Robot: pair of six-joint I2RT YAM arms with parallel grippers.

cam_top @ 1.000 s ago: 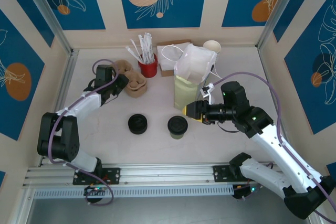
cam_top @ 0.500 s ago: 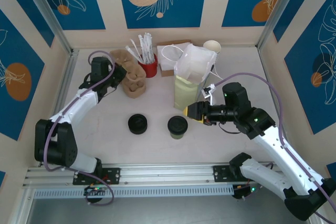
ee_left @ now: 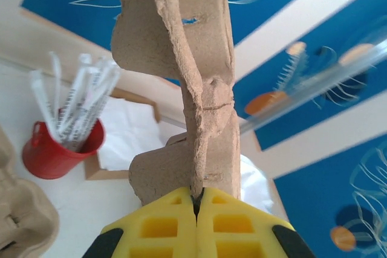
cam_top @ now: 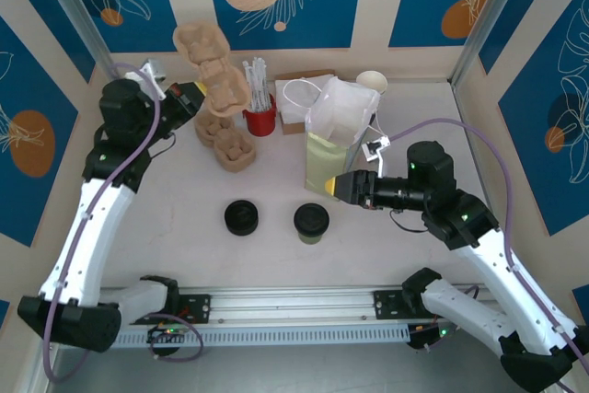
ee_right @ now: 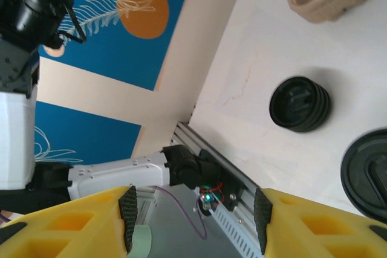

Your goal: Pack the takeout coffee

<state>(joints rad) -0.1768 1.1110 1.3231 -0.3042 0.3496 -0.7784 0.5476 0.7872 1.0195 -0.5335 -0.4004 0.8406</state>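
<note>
top external: left end effector (cam_top: 194,95) high, clamping cardboard carrier (cam_top: 211,63).

The left arm (cam_top: 85,227) stands tall along the left side, its wrist (cam_top: 124,109) lifted high and turned to the right. The left gripper (ee_left: 195,200) is pinched tight on the thin edge of a cardboard carrier (ee_left: 193,58), yellow fingers (ee_left: 160,228) nearly meeting, and holds it up in the air. The right arm (cam_top: 497,264) leans in from the right corner, forearm low. The right gripper (cam_top: 333,186) points left and level, its jaws parted with nothing between them.
</note>
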